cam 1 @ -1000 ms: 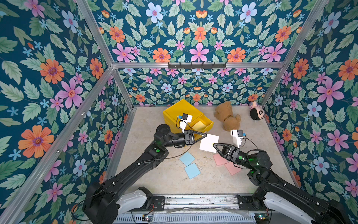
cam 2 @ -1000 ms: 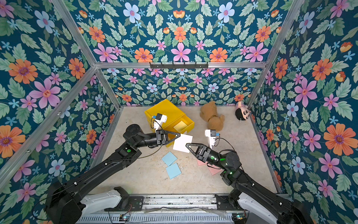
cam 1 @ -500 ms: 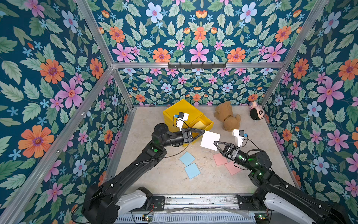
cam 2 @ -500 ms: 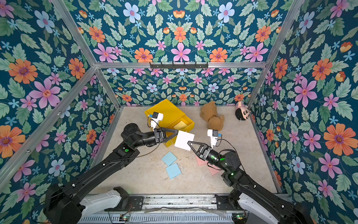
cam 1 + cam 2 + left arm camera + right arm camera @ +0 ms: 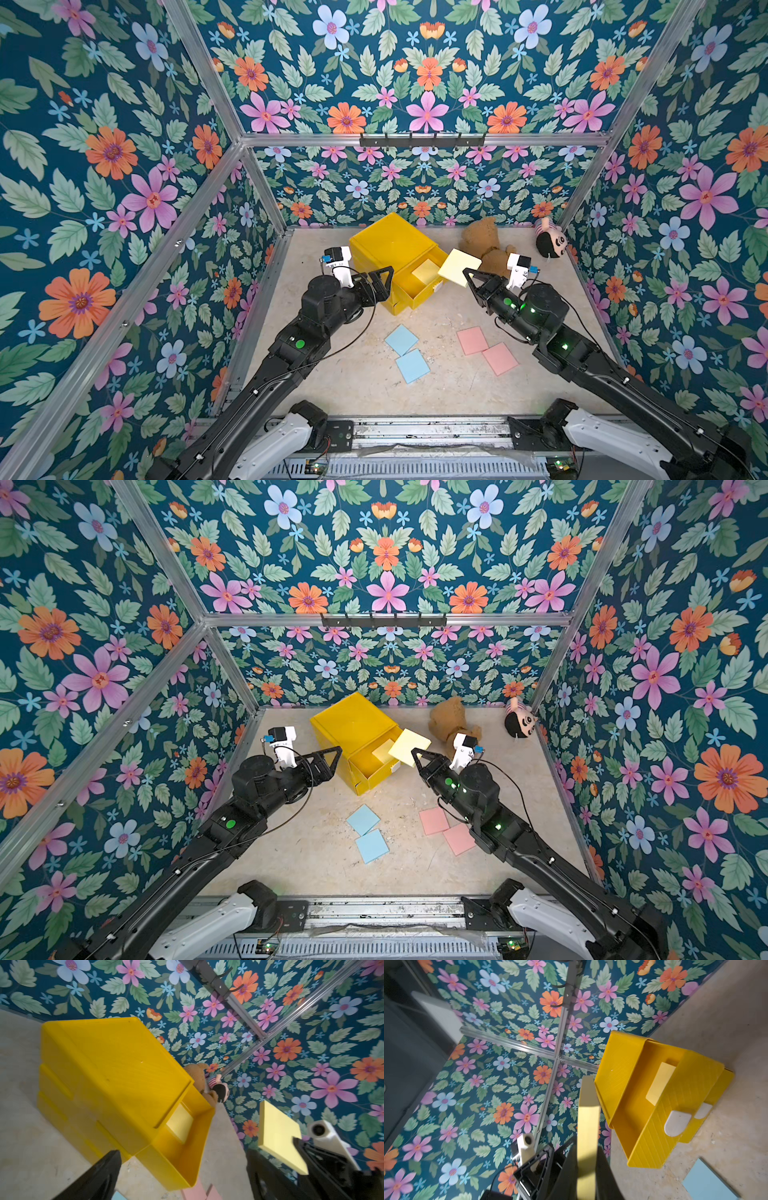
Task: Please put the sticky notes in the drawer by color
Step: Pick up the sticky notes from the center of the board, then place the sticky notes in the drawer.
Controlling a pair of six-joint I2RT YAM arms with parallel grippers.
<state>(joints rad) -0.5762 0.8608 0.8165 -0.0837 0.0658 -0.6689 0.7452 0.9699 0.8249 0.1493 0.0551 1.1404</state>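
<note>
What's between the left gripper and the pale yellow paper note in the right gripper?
The pulled-out top drawer of the bright yellow plastic cabinet, holding another yellow note; both top views show it.

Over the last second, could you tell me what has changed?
The left gripper let go of the yellow sticky note and drew back. The right gripper shut on it and carried it back, beside the open top drawer. The blue notes, pink notes and the yellow note inside the drawer stayed put.

Bright, even overhead light in both top views, faint soft shadows on the bench [image 5: 361, 386], wide-angle curving at edges, wrist views softer, near fingers [image 5: 99, 1176] blurred, yellow sticky note [image 5: 586, 1126] half-shadowed.
</note>
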